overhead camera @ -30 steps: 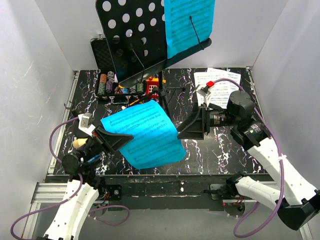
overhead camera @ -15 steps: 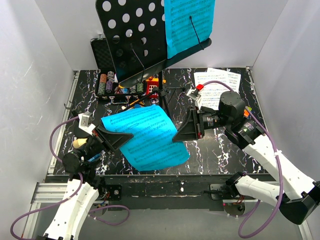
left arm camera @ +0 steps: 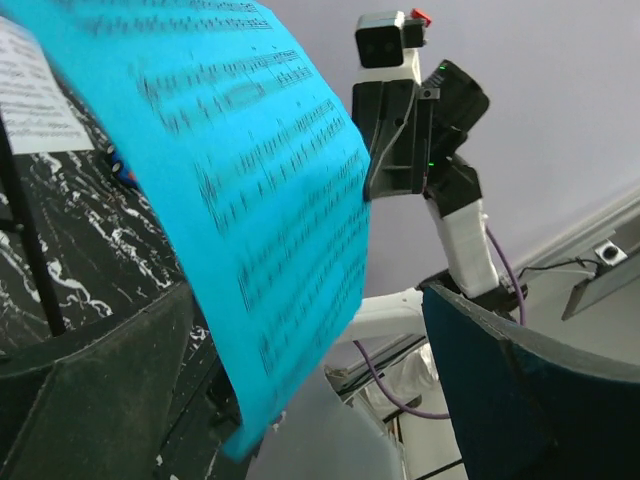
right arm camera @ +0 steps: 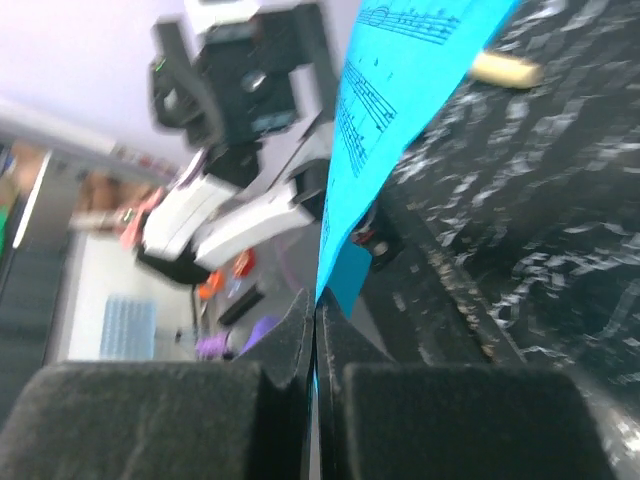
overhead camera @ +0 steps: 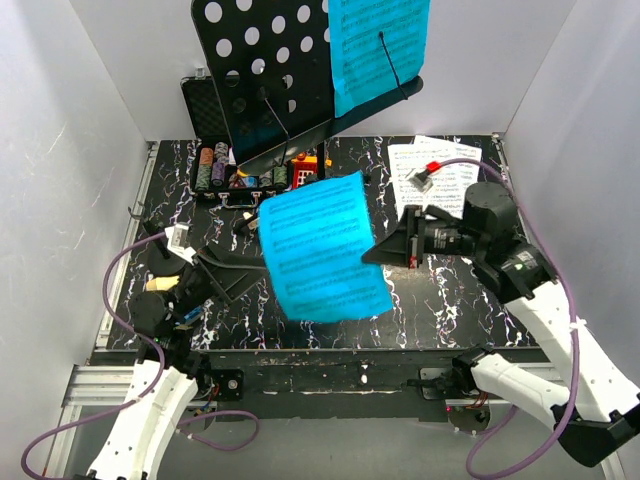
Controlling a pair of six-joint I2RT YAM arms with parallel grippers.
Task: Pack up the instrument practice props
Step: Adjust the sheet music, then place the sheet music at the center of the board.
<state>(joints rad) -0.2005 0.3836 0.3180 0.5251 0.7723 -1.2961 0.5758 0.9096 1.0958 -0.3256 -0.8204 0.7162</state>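
The blue sheet-music page [overhead camera: 322,247] hangs pinched in the right tool [overhead camera: 370,257].

You're looking at the blue sheet-music page [left arm camera: 250,220], hanging tilted and blurred across the gap between the wide-spread fingers of your left gripper [left arm camera: 300,330]. At its right edge the right gripper [left arm camera: 388,165] meets it, fingers together. On the far side show the black marbled table [left arm camera: 110,240], a white music sheet [left arm camera: 30,90] and a thin black rod [left arm camera: 25,230].

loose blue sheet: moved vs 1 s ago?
Yes. The loose blue sheet has shifted right and back toward the music stand, leaving the open left gripper; the right gripper is now shut on its right edge.
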